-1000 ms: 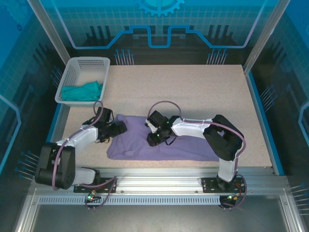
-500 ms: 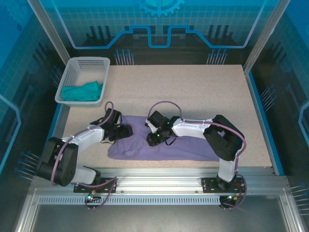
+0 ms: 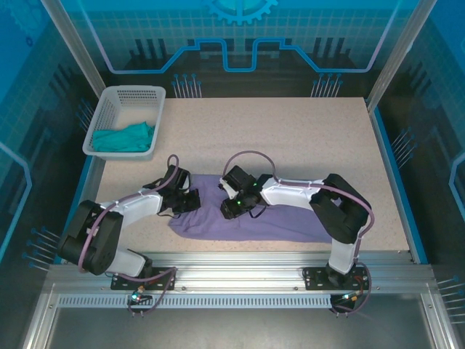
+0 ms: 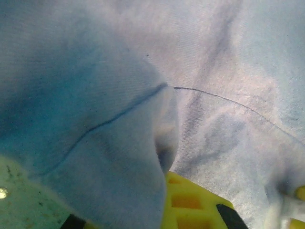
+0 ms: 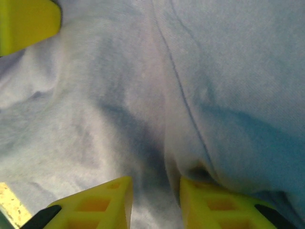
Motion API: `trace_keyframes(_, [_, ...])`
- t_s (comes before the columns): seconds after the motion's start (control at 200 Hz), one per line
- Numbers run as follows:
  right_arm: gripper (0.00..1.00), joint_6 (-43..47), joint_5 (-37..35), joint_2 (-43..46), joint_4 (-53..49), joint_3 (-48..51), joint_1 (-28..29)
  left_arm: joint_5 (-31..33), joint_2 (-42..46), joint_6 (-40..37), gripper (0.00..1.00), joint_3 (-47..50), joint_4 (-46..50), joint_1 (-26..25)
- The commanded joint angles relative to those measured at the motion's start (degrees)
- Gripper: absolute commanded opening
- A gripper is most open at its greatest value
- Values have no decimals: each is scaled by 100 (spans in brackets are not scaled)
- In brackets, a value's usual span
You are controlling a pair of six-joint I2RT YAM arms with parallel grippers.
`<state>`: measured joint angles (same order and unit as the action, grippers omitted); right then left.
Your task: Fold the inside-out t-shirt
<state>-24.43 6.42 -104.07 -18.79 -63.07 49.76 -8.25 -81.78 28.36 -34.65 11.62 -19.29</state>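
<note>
Shirt (image 3: 211,222) lies along the surface's (image 3: 290,138) near edge; left hand (image 3: 190,201) pinches its left end, right hand (image 3: 231,209) is part open at a mid fold

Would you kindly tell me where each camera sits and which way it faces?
Top external: above, behind the bases, looking down on the table, both arms and t-shirt.
Left wrist: by the left tool, close against cloth; a yellow finger at bottom.
Right wrist: by the right tool, likewise; two fingers below.
Shared: the t-shirt.
</note>
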Motion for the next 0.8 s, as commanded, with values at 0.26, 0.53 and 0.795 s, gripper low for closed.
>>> trace_keyframes(0.26, [44, 472, -52, 1792, 323, 755, -843, 1044, 1046, 5, 0, -453, 1322, 985])
trace_keyframes(0.53, [46, 294, -92, 2108, 193, 928, -2063, 2352, 1001, -897, 0, -2289, 3500, 1419])
trace_keyframes(0.795, [44, 324, 585, 1307, 188, 435, -2154, 5090, 64, -2405, 0, -4042, 5032, 1533])
